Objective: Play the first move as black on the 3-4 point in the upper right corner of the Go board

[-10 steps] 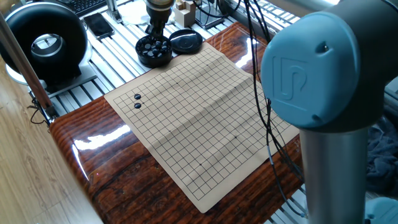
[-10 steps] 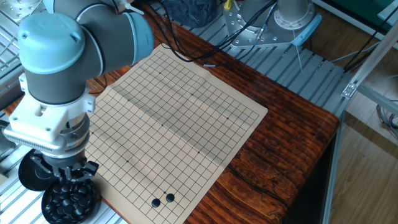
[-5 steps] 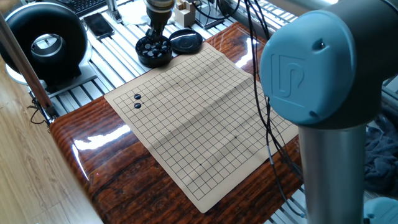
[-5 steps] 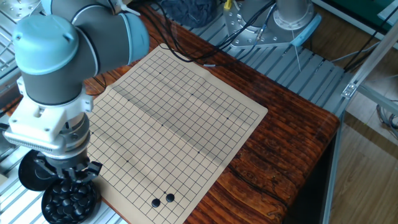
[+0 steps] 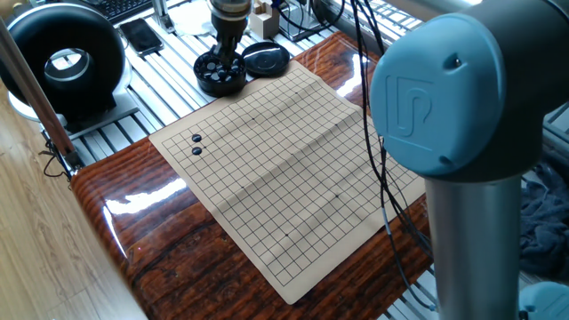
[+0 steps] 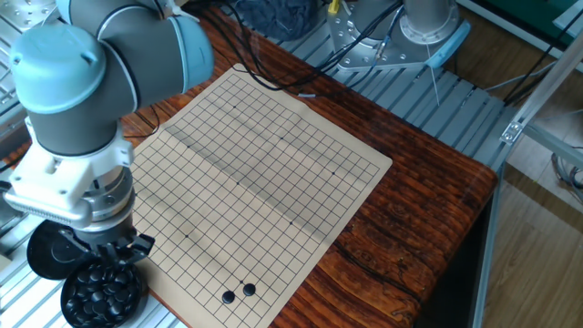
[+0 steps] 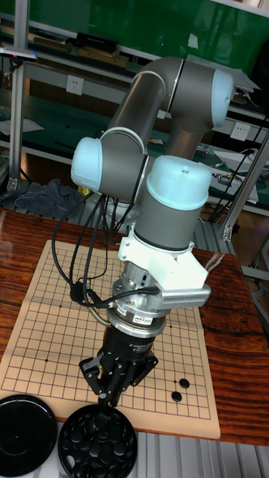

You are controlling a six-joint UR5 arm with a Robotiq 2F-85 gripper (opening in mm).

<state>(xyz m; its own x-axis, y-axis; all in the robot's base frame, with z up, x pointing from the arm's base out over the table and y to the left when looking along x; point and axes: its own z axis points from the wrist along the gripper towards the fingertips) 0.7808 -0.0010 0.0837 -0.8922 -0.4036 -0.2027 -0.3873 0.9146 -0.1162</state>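
The room is a workshop: metal shelving and a green backdrop stand behind the arm [image 7: 161,112] in the tall fixed view, with wall sockets between the shelf posts. Pale wood flooring [image 5: 36,240] runs along one side of the surface [image 5: 169,240], which is glossy, dark reddish wood with strong grain, set on ribbed aluminium rails [image 6: 437,100]. A large round black device [image 5: 62,58] with a silver centre sits on the rails beyond one corner, and dark cables [image 5: 378,169] hang across one fixed view.

The tan Go board [image 6: 273,173] lies flat on the wood and covers most of it, with a faint fold across its middle. Most of its grid is bare, including the crossings near the corners away from the bowl.

At the board's edge, on the rails, stands a round black bowl [image 6: 103,292] filled with black stones [image 7: 97,447]; its flat lid [image 7: 26,433] lies just beside it.

The fingers [image 7: 110,388] point down over the bowl's rim, their tips at the stones. Whether they are spread or clamped on a stone I cannot tell.

Two loose black stones [image 6: 239,293] lie on the board, with a clear gap between them, close to one edge and well apart from the bowl.
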